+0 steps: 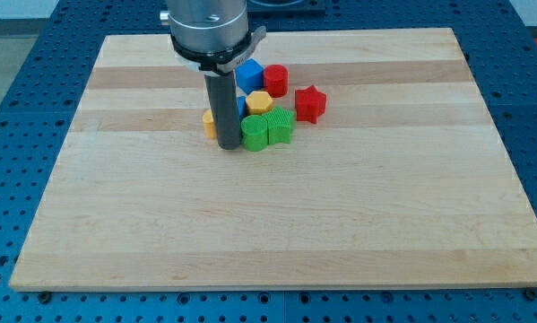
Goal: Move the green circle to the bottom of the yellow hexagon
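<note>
The green circle [254, 133] sits near the board's top middle, just below the yellow hexagon [259, 102]. A green star-like block [280, 126] touches the circle's right side. My tip [229, 146] rests on the board right against the green circle's left side. The rod hides part of a yellow block [210, 123] and a blue block [241, 107] behind it.
A blue block [249, 74] and a red round block [275, 80] lie above the yellow hexagon. A red star [310, 103] lies to the right of the cluster. The wooden board [268, 224] rests on a blue perforated table.
</note>
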Robot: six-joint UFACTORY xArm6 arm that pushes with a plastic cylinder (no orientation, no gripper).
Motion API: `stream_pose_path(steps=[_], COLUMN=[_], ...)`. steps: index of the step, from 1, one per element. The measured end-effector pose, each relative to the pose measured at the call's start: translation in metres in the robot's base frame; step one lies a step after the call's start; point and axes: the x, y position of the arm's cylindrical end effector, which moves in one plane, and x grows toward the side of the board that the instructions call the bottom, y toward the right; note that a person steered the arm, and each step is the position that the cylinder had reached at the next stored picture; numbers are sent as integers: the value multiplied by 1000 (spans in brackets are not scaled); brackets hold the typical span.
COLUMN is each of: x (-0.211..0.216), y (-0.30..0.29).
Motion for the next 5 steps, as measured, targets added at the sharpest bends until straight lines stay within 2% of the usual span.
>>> stream_pose_path(steps=[1, 3, 4, 5], x=[-34, -51, -44, -19], y=[6, 6, 0, -5])
